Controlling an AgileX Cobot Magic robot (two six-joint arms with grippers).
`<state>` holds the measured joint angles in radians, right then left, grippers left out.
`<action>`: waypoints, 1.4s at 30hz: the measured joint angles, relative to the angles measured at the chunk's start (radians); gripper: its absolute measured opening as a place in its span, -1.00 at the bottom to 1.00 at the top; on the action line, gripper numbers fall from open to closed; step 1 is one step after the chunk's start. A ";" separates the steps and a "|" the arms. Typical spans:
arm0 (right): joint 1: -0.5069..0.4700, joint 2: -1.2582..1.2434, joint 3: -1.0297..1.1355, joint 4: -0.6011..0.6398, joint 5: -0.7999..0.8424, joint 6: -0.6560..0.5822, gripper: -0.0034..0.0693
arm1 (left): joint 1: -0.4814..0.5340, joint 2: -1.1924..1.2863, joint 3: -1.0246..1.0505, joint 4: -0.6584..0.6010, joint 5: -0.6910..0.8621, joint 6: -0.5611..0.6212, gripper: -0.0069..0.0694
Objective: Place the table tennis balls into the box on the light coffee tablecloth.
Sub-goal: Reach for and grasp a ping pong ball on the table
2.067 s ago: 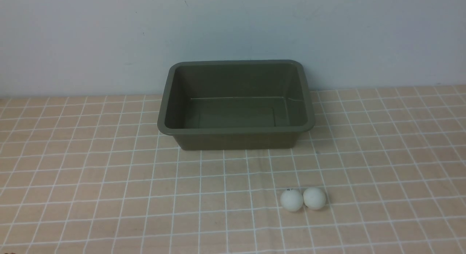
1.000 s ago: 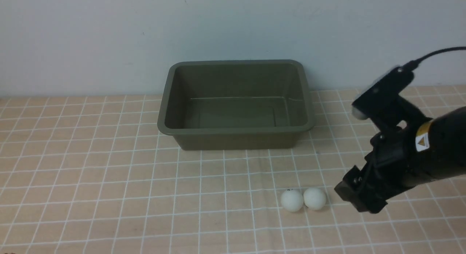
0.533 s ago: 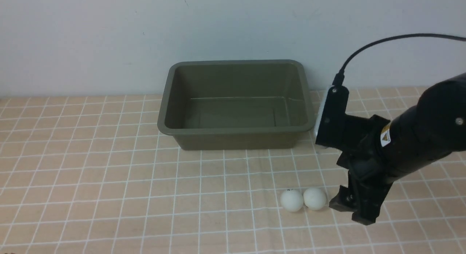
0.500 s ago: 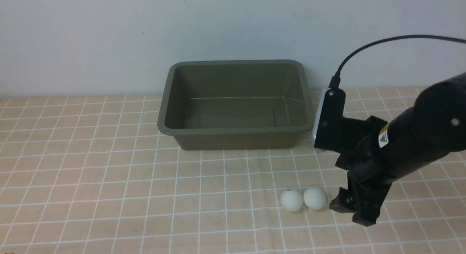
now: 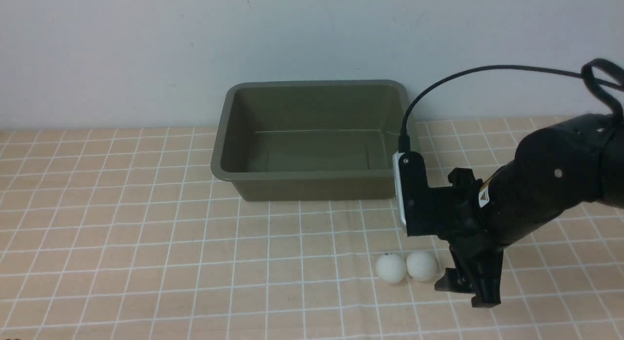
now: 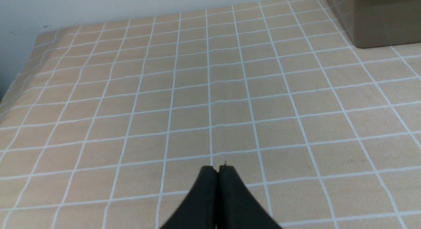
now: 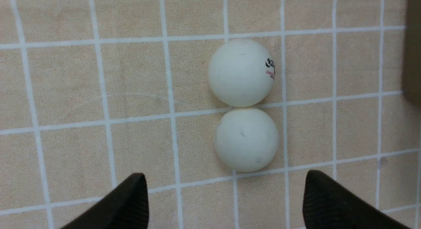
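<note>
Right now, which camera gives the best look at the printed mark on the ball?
The right wrist view: the mark looks large, black and reddish. The front view shows only a tiny dark smudge; the left wrist view, none.

Beyond the tabletop, a plain pale wall (image 5: 146, 57) can be seen; its smooth, bluish-grey surface is marked by a few tiny dark specks.

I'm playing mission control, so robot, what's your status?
Right gripper open, nothing held. Left gripper shut. Two table tennis balls on tablecloth, outside box. Nothing seen blocking.
</note>
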<state>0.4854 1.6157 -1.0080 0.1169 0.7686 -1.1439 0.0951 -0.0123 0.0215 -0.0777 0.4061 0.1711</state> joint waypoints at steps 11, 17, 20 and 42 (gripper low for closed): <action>0.000 0.073 -0.007 0.009 -0.099 -0.030 0.67 | 0.000 0.000 0.000 0.000 0.000 0.000 -1.00; 0.000 0.125 -0.007 0.009 -0.110 -0.029 0.67 | 0.000 0.000 0.000 0.000 0.000 0.000 -1.00; 0.000 0.145 -0.007 0.009 -0.120 -0.029 0.67 | 0.000 0.000 0.000 0.000 0.000 0.000 -1.00; 0.000 0.243 -0.008 -0.086 -0.210 0.073 0.10 | 0.000 0.000 0.000 0.000 0.000 0.000 -1.00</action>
<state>0.4854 1.8588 -1.0164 0.0311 0.5585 -1.0713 0.0951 -0.0123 0.0215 -0.0777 0.4061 0.1711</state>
